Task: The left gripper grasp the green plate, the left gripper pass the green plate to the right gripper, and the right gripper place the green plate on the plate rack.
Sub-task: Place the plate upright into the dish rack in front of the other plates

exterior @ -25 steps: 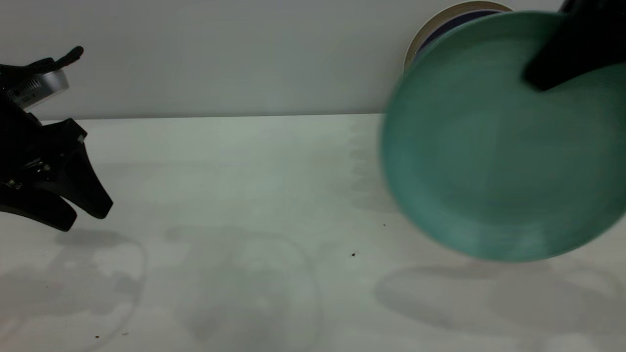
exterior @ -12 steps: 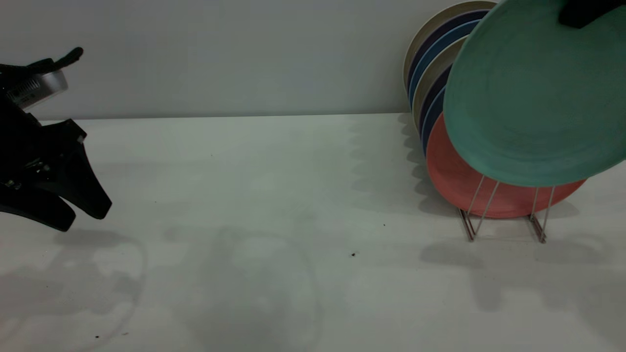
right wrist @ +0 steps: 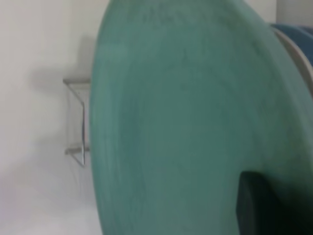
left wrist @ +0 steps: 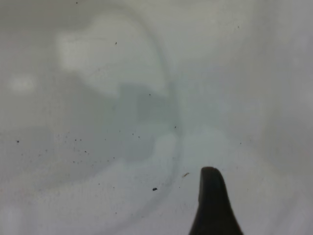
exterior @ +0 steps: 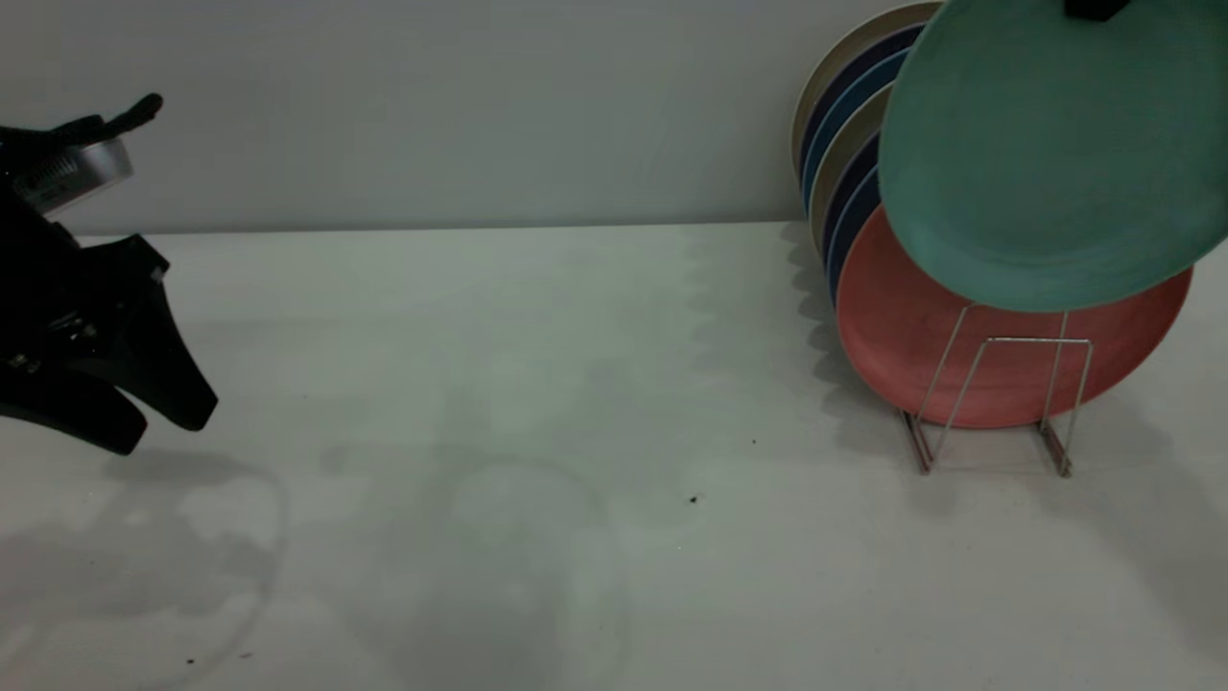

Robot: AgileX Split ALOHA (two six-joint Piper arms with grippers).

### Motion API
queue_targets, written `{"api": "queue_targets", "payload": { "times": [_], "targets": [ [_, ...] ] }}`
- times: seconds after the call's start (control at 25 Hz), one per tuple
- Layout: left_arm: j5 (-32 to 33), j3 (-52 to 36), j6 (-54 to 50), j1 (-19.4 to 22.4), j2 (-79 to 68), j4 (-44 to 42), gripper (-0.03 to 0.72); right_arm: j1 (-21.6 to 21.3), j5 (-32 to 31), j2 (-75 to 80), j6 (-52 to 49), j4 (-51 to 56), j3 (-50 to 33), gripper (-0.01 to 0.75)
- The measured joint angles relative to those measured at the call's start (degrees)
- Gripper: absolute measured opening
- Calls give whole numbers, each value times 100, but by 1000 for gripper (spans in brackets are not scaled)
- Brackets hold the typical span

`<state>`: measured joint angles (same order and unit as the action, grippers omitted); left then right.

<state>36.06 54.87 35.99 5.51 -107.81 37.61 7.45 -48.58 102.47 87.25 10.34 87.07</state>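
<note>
Green plate (exterior: 1055,154) is hanging upright at two o'clock in the exterior view, above the plate rack (exterior: 993,403) and overlapping the salmon-pink plate (exterior: 959,355) standing in it. Right gripper (exterior: 1094,8) is pinching its top rim at twelve o'clock, apparently; only a dark tip is showing. Left gripper (exterior: 158,422) is hovering at nine o'clock over the table (exterior: 537,384), jaws nearly wide open, holding nothing.

We see a plain pale grey wall (exterior: 432,106) at twelve o'clock behind a white matte tabletop (exterior: 537,384) mottled with soft shadows.
</note>
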Motion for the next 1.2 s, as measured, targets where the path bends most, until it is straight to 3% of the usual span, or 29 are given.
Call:
{"api": "queue_targets", "payload": {
  "times": [0.96,1.2],
  "targets": [
    [-178,0,-15,0,0,-11,530,-131,200,471,-644,59,0,104],
    [-240,0,-15,0,0,-11,530,-131,94,478,-659,109,0,140]
  ]
}}
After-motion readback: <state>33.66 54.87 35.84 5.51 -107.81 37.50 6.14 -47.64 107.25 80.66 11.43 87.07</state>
